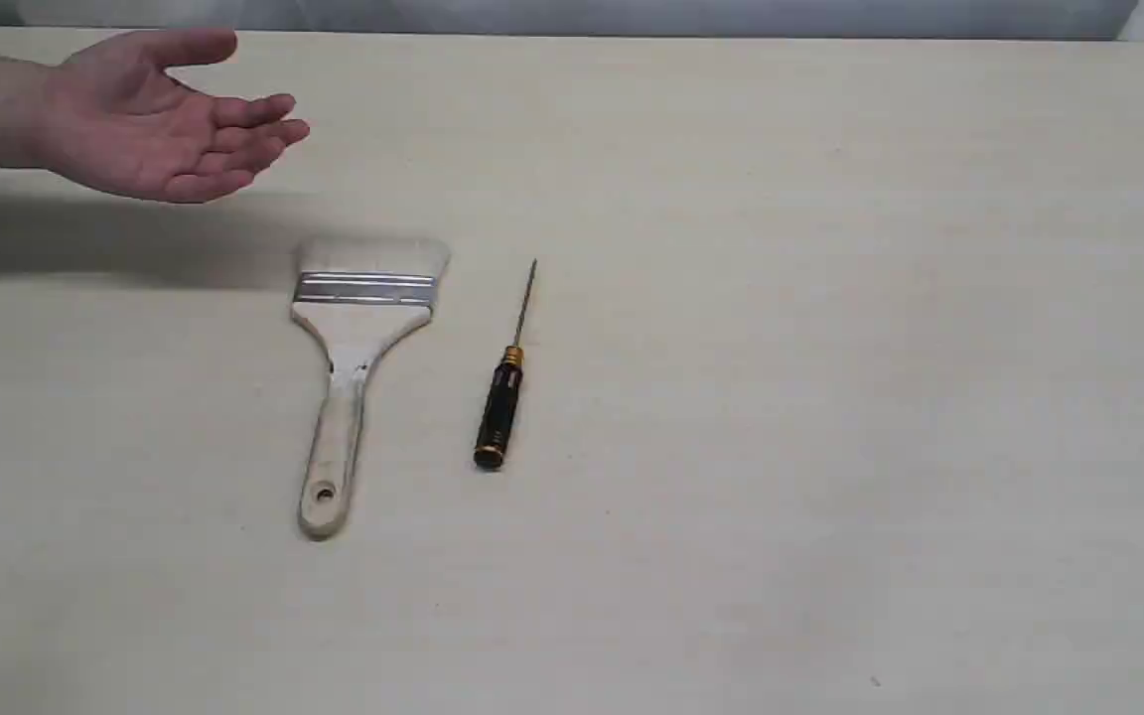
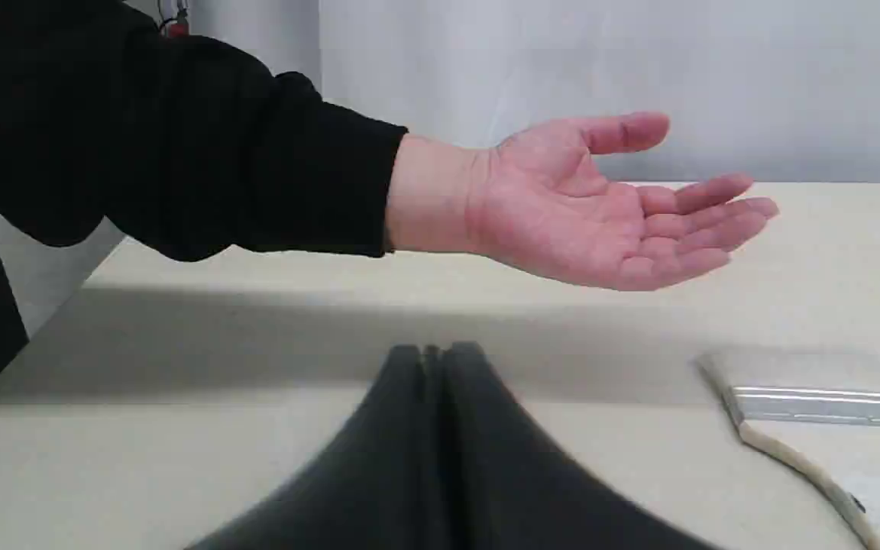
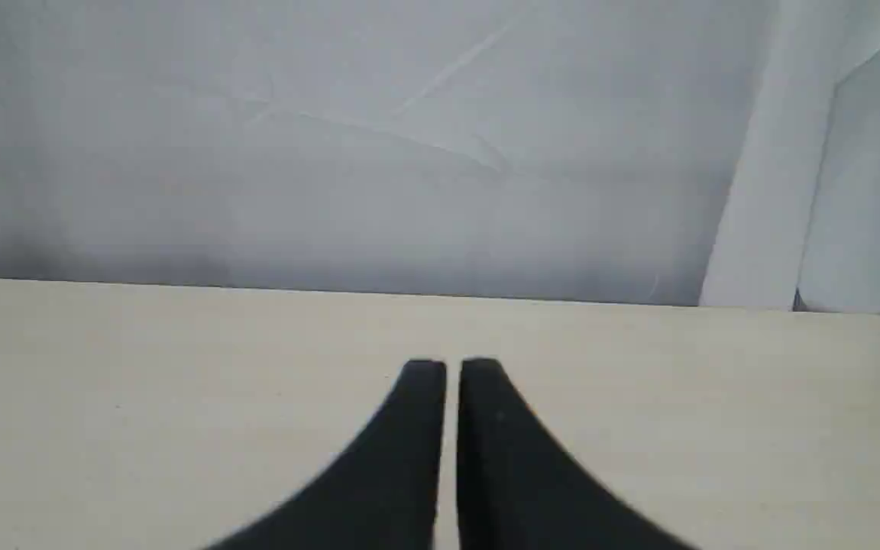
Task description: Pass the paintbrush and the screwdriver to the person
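Both our left pincer and right pincer are closed and empty; paintbrush and screwdriver lie parallel on the tabletop, handles toward us, paintbrush nearer our left side and the person's hand.

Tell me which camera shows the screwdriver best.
The exterior view: the whole screwdriver lies in plain sight on the table, beside the paintbrush. The left wrist view catches the paintbrush's head but not the screwdriver. The right wrist view shows nothing recognisable of it.
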`<state>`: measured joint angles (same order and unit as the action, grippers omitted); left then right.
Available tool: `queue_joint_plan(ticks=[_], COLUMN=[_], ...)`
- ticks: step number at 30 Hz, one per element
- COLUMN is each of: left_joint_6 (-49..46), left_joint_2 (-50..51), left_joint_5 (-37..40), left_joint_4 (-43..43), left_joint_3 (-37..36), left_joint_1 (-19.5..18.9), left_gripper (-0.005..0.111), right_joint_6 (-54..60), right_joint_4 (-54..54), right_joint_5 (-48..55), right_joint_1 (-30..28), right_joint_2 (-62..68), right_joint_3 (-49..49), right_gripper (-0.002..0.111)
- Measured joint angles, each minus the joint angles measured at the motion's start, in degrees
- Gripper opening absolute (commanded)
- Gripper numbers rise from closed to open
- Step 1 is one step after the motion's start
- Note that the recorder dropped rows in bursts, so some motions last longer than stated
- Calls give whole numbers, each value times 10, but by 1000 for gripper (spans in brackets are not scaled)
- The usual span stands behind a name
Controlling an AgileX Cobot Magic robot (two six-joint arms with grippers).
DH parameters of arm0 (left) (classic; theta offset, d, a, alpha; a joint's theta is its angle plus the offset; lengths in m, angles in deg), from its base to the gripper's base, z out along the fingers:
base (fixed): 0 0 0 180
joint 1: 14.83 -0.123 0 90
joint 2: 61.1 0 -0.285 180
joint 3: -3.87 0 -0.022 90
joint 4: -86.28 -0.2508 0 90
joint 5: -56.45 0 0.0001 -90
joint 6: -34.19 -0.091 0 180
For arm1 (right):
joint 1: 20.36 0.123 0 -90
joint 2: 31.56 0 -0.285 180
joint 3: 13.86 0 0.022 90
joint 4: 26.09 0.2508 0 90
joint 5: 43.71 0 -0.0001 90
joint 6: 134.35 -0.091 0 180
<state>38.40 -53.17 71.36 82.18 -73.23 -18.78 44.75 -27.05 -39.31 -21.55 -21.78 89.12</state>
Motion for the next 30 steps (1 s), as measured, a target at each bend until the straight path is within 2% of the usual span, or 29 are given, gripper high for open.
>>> queue_joint_plan(ticks=[6,14,17,22,26,30], left_joint_6=[0,0,0,0,0,0], left_joint_2=[0,0,0,0,0,0], left_joint_5=[0,0,0,0,0,0], left_joint_4=[0,0,0,0,0,0], left_joint_3=[0,0,0,0,0,0], left_joint_1=[0,0,0,0,0,0], left_gripper=[0,0,0,0,0,0], right_joint_6=[0,0,0,0,18,46], right_joint_4=[18,127,180,190,185,185], right_joint_5=[0,-19,-60,-55,-37,24], right_joint_1=[0,0,9,95,183,264], right_joint_2=[0,0,0,19,77,204], right_joint_3=[0,0,0,73,150,261], right_gripper=[5,5,16,51,53,52])
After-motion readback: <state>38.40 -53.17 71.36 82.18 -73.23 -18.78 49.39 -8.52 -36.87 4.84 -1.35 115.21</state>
